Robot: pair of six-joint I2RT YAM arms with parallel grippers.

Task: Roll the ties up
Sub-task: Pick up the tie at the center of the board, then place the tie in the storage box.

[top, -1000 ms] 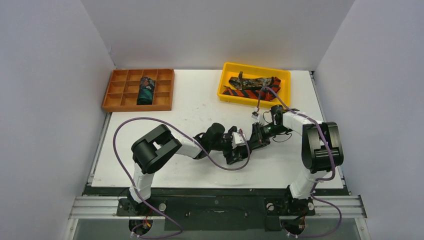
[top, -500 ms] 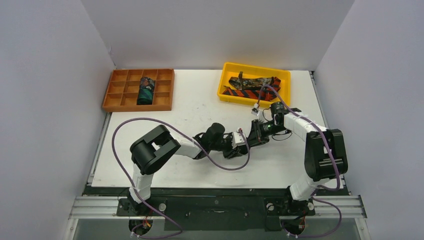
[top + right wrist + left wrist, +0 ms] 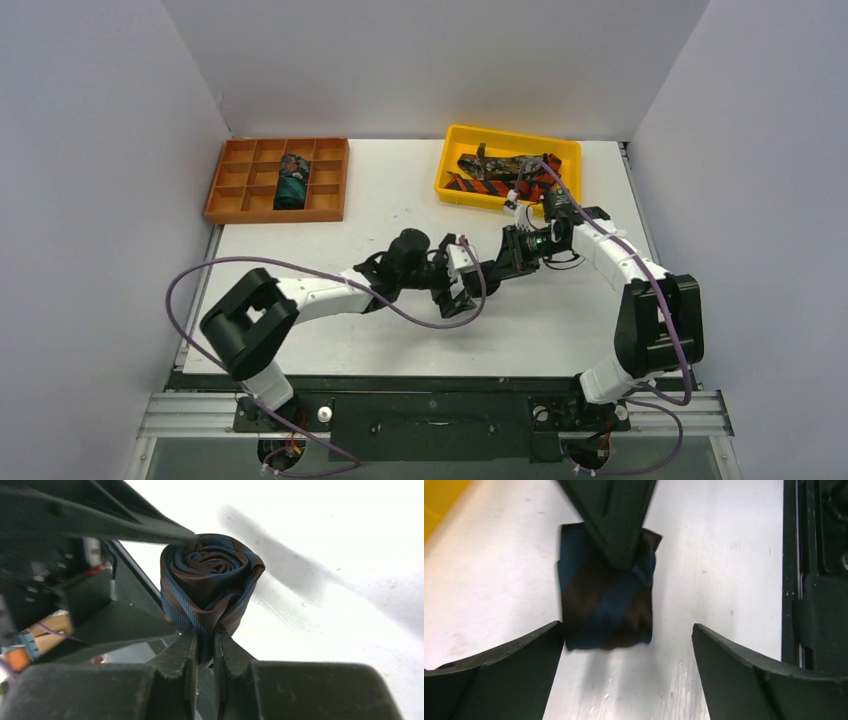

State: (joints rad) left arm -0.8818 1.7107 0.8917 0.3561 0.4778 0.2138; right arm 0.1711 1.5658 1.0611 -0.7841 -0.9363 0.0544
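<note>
Navy-and-brown fabric forms the rolled tie [image 3: 210, 575], wound into a tight spiral over the tabletop [image 3: 380, 215], just on the near side of the yellow bin [image 3: 447, 172]. The right pincer [image 3: 202, 635] is clenched on one edge of that roll and grips only a few outer layers. The left pincer [image 3: 624, 640] is released, its jaws standing wide on either side of the roll without touching it. The roll hangs clear above the tabletop.

Note the hazards. If you release the right pincer before the left one closes, the spiral will probably spring loose. If the left pincer closes off-centre, it may shove the roll sideways or strike the right pincer, which sits close between its jaws.

Inside the yellow bin, the red-orange striped tie [image 3: 495, 188] and the mottled brown tie [image 3: 505, 163] lie unrolled.
</note>
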